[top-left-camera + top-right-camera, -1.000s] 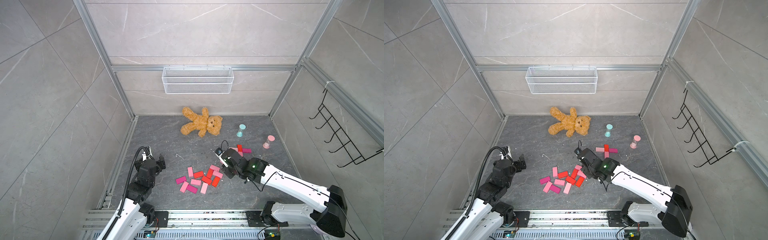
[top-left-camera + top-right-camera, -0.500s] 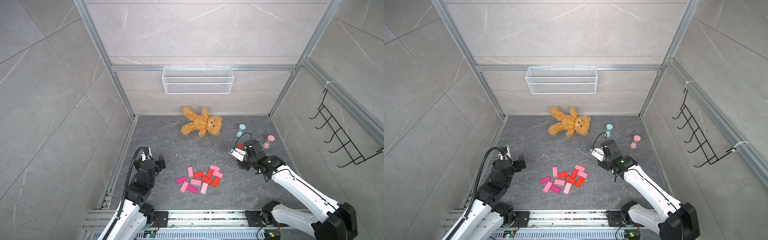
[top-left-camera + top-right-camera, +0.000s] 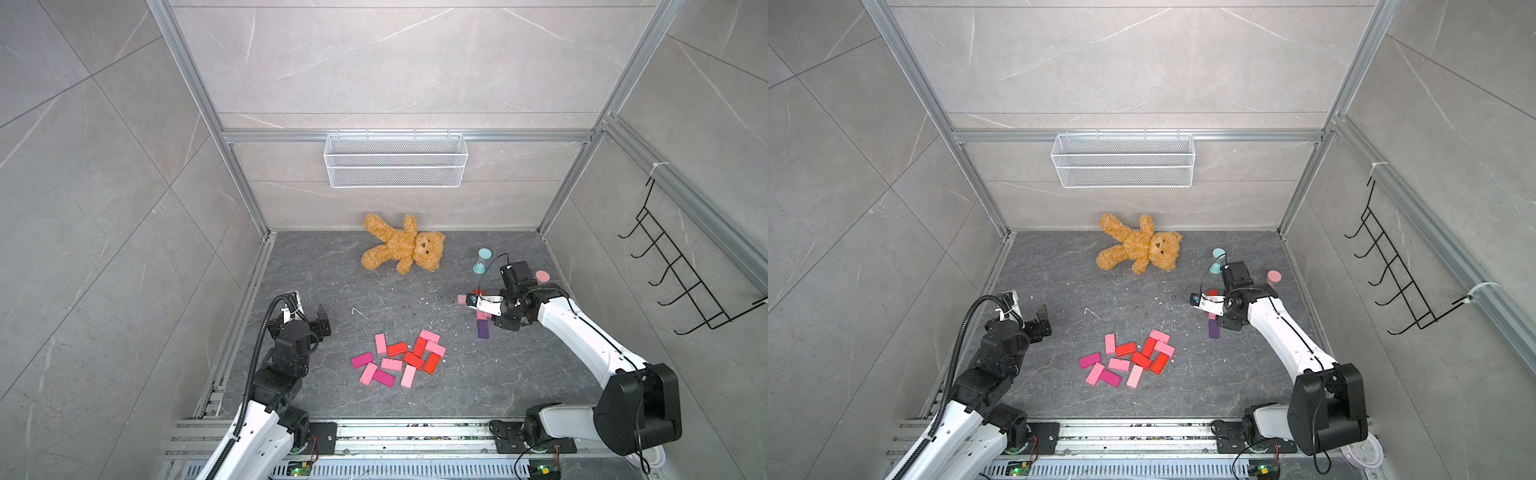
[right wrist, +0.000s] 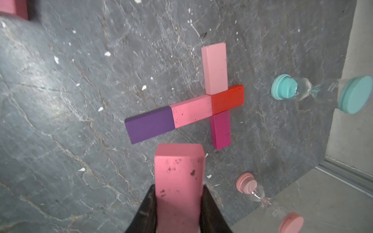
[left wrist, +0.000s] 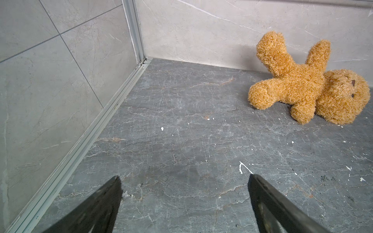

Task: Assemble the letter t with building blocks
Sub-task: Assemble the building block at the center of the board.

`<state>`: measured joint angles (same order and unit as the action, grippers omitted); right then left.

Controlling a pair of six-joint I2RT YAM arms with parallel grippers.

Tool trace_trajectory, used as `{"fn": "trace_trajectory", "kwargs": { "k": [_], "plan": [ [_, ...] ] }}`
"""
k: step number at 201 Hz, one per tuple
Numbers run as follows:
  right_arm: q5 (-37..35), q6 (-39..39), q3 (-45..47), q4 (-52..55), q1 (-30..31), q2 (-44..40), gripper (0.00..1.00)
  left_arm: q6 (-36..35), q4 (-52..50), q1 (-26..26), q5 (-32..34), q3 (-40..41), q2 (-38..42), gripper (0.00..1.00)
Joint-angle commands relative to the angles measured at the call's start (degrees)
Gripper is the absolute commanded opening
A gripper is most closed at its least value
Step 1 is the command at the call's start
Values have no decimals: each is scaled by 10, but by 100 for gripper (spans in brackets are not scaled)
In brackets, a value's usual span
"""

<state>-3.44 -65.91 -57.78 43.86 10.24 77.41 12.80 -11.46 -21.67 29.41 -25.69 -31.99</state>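
Observation:
Several loose building blocks [image 3: 399, 359] in pink, magenta and red lie in a pile at the floor's front middle, seen in both top views [image 3: 1127, 359]. To the right, a cross of blocks lies flat: a purple block [image 4: 149, 125], a pink one [image 4: 191, 111] and a red one [image 4: 228, 98] in a row, crossed by a light pink block [image 4: 215, 70] and a magenta block [image 4: 221, 129]. My right gripper [image 4: 179, 189] hovers over this cross, shut on another pink block [image 4: 179, 171]. My left gripper [image 5: 184, 176] stands open over bare floor at the left [image 3: 309, 320].
A brown teddy bear [image 3: 403, 245] lies at the back wall. A teal hourglass [image 4: 321, 92] and a pink hourglass [image 4: 268, 201] stand close to the cross, near the right wall. A wire basket [image 3: 395, 160] hangs on the back wall, a hook rack [image 3: 681, 282] on the right wall.
My right arm has swung from the pile to the back right, carrying the pink block over the cross. The left arm has stayed where it was.

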Motion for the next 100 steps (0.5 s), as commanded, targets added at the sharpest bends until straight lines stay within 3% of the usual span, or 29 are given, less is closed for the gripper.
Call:
{"fn": "trace_trajectory", "kwargs": {
  "k": [1, 58, 100],
  "plan": [
    [-30, -47, 20, -4, -11, -20, 0, -13, 26, -3, -4, -5, -1, 99],
    [-66, -97, 110, -113, -27, -30, 0, -6, 28, -3, -5, 4, 11, 99],
    [-15, -78, 59, -62, -45, 51, 0, -13, 60, -3, -8, 8, -14, 99]
  ]
}}
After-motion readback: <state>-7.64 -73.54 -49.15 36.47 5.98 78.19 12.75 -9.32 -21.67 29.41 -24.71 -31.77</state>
